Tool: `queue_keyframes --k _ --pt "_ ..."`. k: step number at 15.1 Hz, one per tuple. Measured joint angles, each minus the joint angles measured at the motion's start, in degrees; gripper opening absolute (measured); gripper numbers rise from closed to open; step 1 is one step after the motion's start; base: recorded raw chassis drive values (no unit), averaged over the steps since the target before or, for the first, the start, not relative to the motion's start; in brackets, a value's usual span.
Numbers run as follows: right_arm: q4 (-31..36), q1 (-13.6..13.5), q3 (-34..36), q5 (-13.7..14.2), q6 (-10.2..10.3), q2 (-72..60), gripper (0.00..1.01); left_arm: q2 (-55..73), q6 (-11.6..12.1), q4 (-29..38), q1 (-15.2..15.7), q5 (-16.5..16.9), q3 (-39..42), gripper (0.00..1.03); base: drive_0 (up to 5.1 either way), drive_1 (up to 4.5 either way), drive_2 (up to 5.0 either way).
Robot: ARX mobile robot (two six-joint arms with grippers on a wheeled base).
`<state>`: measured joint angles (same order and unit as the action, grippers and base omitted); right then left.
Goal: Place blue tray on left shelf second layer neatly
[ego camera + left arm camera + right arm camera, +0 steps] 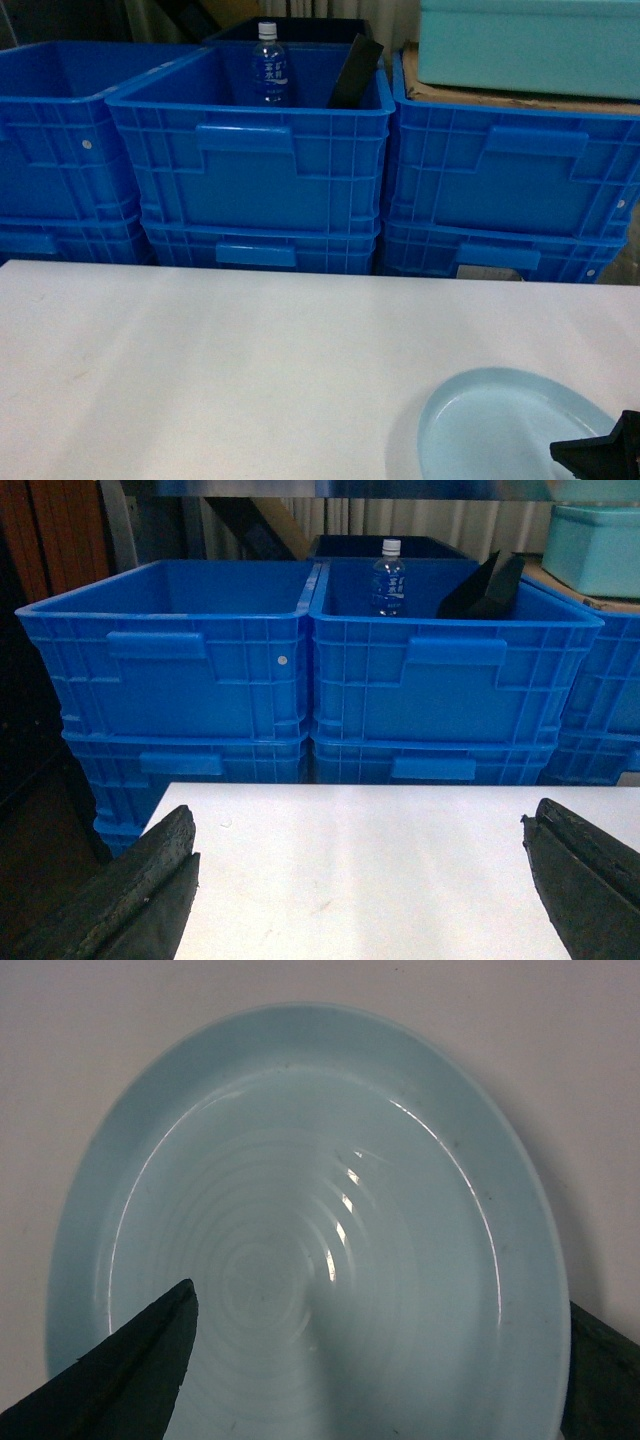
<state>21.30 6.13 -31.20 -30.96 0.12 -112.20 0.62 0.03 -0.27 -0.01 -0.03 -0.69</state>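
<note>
Slippage worries me: my right claw point(375, 1360) hangs spread wide over the blue tray point(310, 1230), whose shallow rim offers little bite.

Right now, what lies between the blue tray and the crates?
Only bare white table lies between the blue tray and the stacked blue crates, per the head view.

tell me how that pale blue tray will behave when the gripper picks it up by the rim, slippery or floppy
The blue tray shows bright glints on a smooth surface, so it probably is slippery and may slide on the white table if nudged. It looks thin and shallow, so likely light, perhaps flexing slightly at the rim. Lying flat with a low rim, it seems unlikely to tip or roll.
</note>
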Motion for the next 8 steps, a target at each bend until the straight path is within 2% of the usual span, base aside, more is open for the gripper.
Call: queue_keyframes --k 1,3,6,8 --pt "1.3 0.5 0.4 0.8 -1.0 -0.8 0.86 0.0 0.0 0.0 0.0 0.0 0.0 0.98 0.0 0.00 0.0" --pt "4.4 2.3 1.7 1.5 -5.1 -2.9 0.60 0.0 0.0 0.0 0.0 0.0 0.0 0.98 0.0 0.00 0.0" --pt "6.4 5.3 2.3 1.4 -9.0 -4.8 0.33 0.0 0.0 0.0 0.0 0.0 0.0 0.98 0.0 0.00 0.0" --pt "6.4 6.4 2.4 1.4 -10.3 -5.1 0.20 0.0 0.0 0.0 0.0 0.0 0.0 0.98 0.0 0.00 0.0"
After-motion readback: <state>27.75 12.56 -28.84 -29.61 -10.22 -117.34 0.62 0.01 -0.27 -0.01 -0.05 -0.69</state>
